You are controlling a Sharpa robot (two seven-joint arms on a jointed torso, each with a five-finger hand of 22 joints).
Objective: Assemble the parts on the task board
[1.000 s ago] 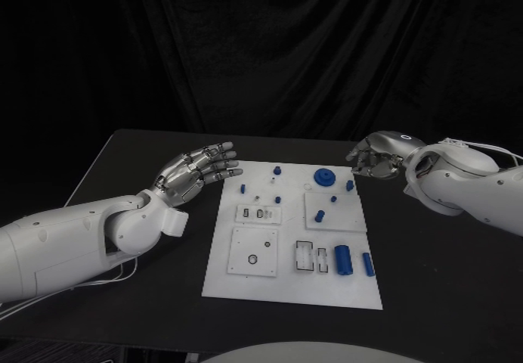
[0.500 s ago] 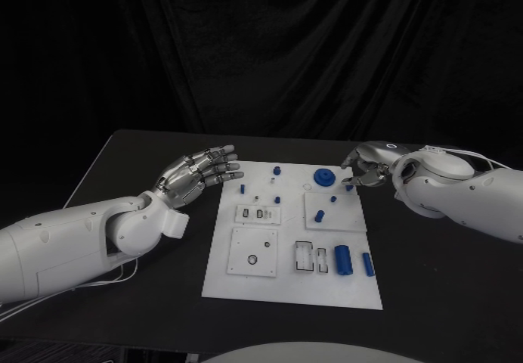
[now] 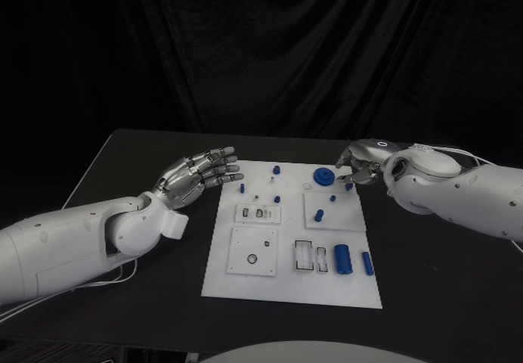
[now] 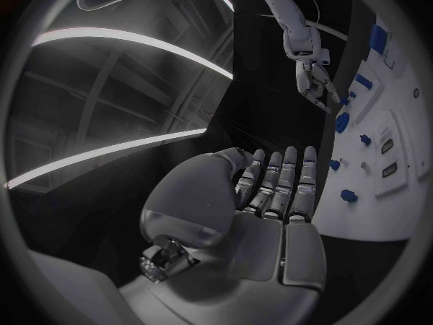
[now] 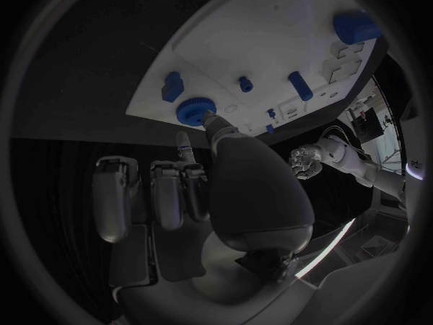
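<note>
The task board [image 3: 292, 281] lies flat in the middle of the black tabletop [image 3: 131, 159], a white plate with smaller white panels set on it. Blue parts are spread across it: a round blue gear [image 3: 323, 177] stands near the far edge, a short blue peg [image 3: 276, 170] is to its left along that edge, and another small peg [image 3: 241, 187] sits close to the board's left side. A blue peg [image 3: 320, 215] stands on the square panel below the gear. Near the front right of the board a large blue cylinder [image 3: 343, 258] lies on its side, and a slimmer blue piece [image 3: 367, 264] lies just beside it at the board's right edge.

The right hand [image 3: 363, 162] hangs over the far right corner of the board, next to the gear. In the right wrist view its fingers [image 5: 185, 188] are curled in toward the palm and one fingertip reaches to the rim of the gear [image 5: 195, 110]; whether it actually touches the gear cannot be told, and nothing is seen held in the hand.

The left hand [image 3: 199, 178] hovers above the tabletop just off the board's left edge, fingertips toward the board. Its fingers [image 4: 280, 180] are extended, lying side by side and slightly apart, and it holds nothing.
</note>
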